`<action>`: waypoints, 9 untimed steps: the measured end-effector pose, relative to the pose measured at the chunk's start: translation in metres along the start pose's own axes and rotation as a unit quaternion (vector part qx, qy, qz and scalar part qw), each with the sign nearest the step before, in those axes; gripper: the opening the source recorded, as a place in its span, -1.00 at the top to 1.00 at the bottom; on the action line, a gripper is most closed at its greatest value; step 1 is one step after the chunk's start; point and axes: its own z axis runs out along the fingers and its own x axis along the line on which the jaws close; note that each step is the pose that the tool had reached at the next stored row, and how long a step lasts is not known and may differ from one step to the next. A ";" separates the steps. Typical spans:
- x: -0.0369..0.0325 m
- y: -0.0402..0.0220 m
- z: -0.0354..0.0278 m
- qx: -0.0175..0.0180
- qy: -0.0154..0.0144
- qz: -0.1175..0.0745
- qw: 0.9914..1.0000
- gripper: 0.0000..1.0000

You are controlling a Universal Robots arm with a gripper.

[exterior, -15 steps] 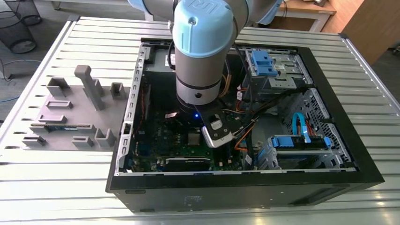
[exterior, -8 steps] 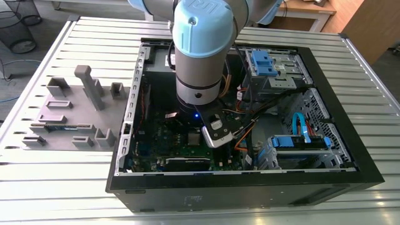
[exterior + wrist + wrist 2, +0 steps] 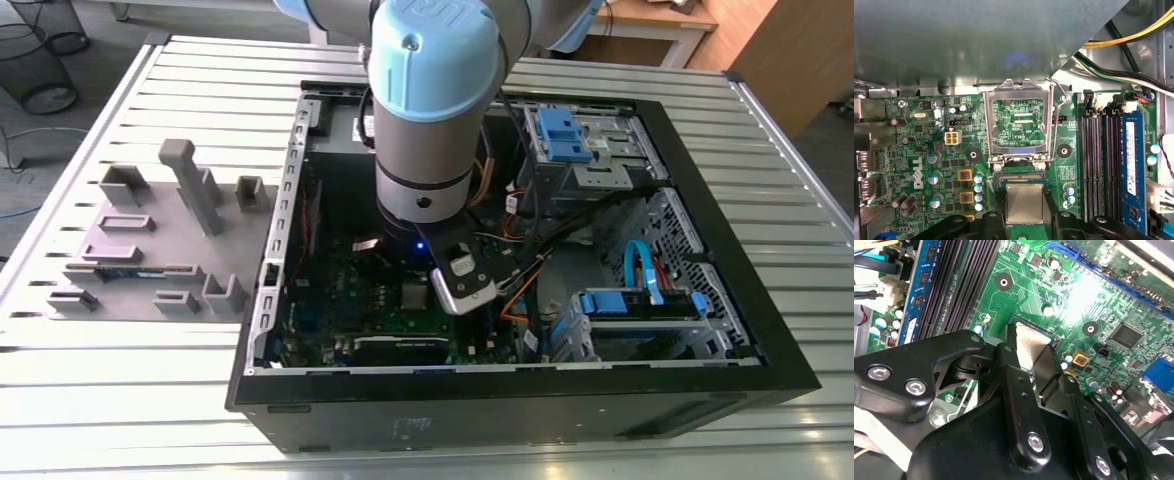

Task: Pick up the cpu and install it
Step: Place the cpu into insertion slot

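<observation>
The cpu (image 3: 1024,202) is a small silver square, seen in both wrist views between my gripper's black fingers (image 3: 1009,367). My gripper (image 3: 1030,352) is shut on the cpu (image 3: 1029,342) and holds it at the motherboard's socket (image 3: 1021,176), slightly tilted. Whether the cpu rests in the socket or hovers just above it I cannot tell. The socket's metal lid (image 3: 1016,122) stands swung open beyond it, its lever (image 3: 1056,120) raised beside it. In the exterior view the arm (image 3: 424,150) reaches down into the open computer case (image 3: 534,400).
Dark memory slots (image 3: 1099,160) and a blue memory stick (image 3: 1133,165) run beside the socket. Yellow and black cables (image 3: 1124,40) hang past the lid. Metal drive cages (image 3: 574,135) with blue parts stand at the case's right side. A grey parts fixture (image 3: 147,240) lies at the exterior view's left.
</observation>
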 end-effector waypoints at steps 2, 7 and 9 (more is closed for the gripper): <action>0.0000 -0.0001 -0.0022 0.000 0.000 0.000 1.000 0.23; 0.0005 -0.0001 -0.0027 0.000 0.000 0.000 1.000 0.23; 0.0013 -0.0001 -0.0027 0.000 0.000 -0.001 1.000 0.23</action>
